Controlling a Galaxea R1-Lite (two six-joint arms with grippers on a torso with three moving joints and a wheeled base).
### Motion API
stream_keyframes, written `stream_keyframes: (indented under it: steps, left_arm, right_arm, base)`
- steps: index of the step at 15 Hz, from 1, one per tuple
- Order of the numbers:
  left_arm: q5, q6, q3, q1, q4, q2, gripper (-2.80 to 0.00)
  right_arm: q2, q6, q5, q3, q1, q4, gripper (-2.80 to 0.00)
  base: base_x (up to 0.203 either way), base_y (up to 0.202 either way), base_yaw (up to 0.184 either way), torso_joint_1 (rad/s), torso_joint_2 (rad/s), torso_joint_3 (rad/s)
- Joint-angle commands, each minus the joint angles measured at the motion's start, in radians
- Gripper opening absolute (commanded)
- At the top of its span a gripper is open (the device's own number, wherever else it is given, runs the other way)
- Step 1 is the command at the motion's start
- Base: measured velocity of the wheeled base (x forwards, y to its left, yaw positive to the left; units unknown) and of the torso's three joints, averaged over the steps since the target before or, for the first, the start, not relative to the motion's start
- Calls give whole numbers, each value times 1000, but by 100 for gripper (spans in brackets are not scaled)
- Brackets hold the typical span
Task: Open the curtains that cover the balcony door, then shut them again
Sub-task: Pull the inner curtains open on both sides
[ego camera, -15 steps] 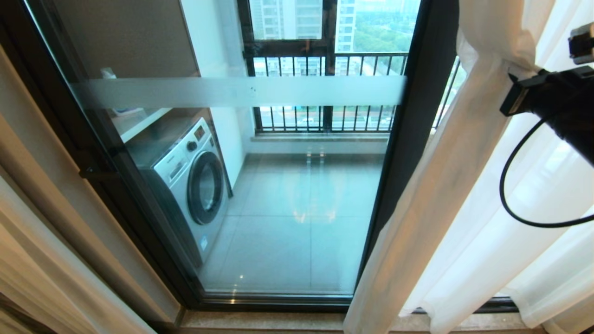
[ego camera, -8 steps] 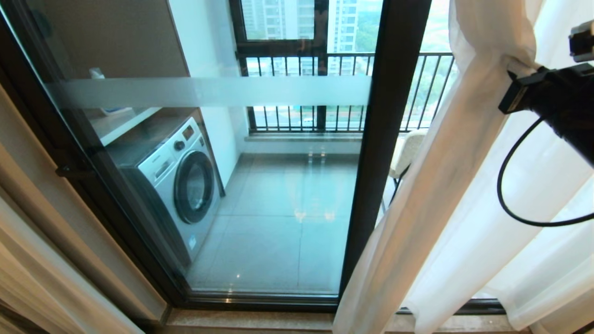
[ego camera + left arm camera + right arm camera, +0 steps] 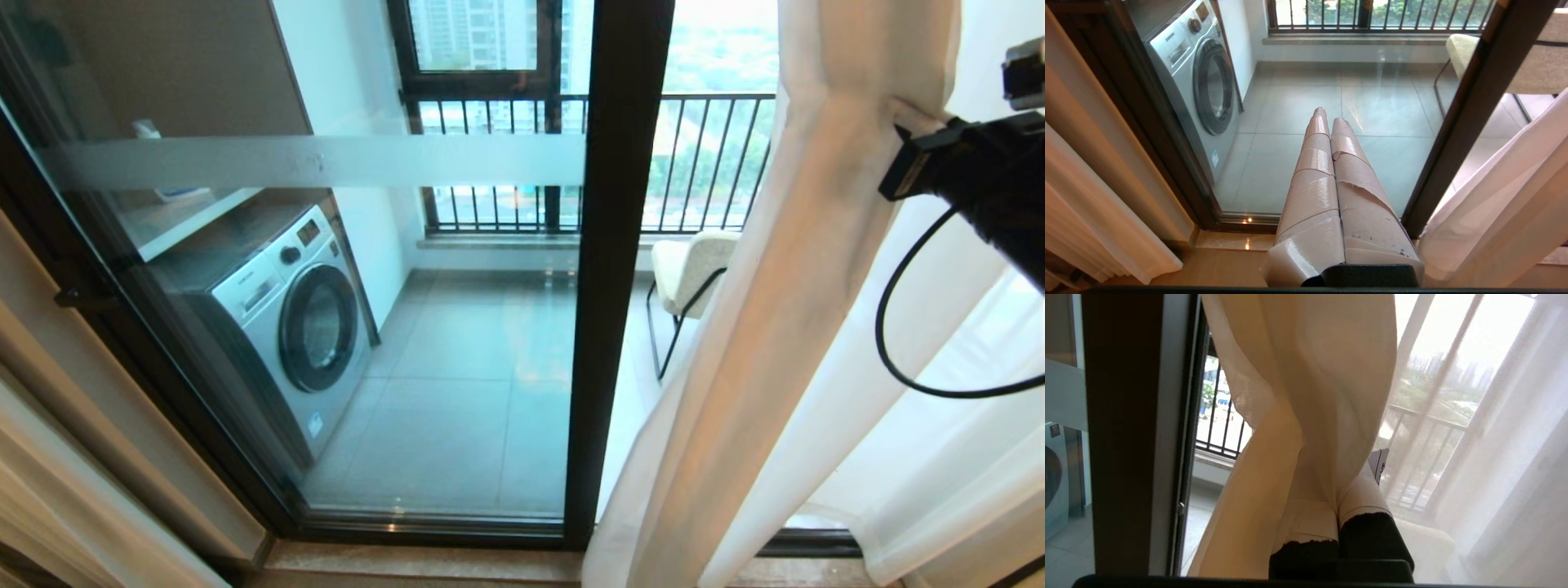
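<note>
The sheer white curtains (image 3: pixel 784 327) hang at the right in the head view, gathered into a bunch where my right gripper (image 3: pixel 902 122) holds them high up. In the right wrist view the right gripper (image 3: pixel 1337 500) is shut on a fold of the curtains (image 3: pixel 1306 396), and the fabric drapes over its taped fingers (image 3: pixel 1363 490). The balcony door (image 3: pixel 326 159) with its frosted stripe and dark frame (image 3: pixel 616 245) stands uncovered left of the curtains. My left gripper (image 3: pixel 1328 119) is shut and empty, low in front of the door glass (image 3: pixel 1298 102), with the curtains (image 3: pixel 1498 200) beside it.
Thick beige drapes (image 3: pixel 49 490) hang at the left edge. Behind the glass stand a washing machine (image 3: pixel 286 318), a pale chair (image 3: pixel 690 261) and a black-barred railing (image 3: pixel 702 163). A stone sill (image 3: pixel 424 563) runs along the door's foot. A black cable (image 3: pixel 890 343) loops from my right arm.
The whole head view has shifted left, so the camera has moved right. The curtain edge stayed with my right gripper, uncovering more glass right of the dark frame; the chair came into view.
</note>
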Motion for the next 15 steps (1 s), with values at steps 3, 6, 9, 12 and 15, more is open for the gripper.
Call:
stream_keyframes:
  steps: [3, 6, 9, 12, 15]
  left_arm:
    - [0, -1, 0, 0, 0, 0, -280]
    - [0, -1, -1, 0, 0, 0, -280]
    - [0, -1, -1, 0, 0, 0, -280]
    - [0, -1, 0, 0, 0, 0, -280]
    - [0, -1, 0, 0, 0, 0, -280]
  right_arm:
    - [0, -2, 0, 2, -7, -7, -280]
    - [1, -2, 0, 2, -9, -7, -280]
    - [7, -2, 0, -2, -12, -7, -280]
    - [7, -3, 0, -2, -12, -7, -280]
    - [7, -3, 0, -2, -12, -9, -280]
  base:
    - [0, -192, 2, 2, 3, 4]
    - [0, -190, 3, 1, 3, 3]
    - [0, -192, 1, 3, 2, 0]
    - [0, -189, -1, 1, 2, 1]
    - [0, -189, 1, 2, 2, 3]
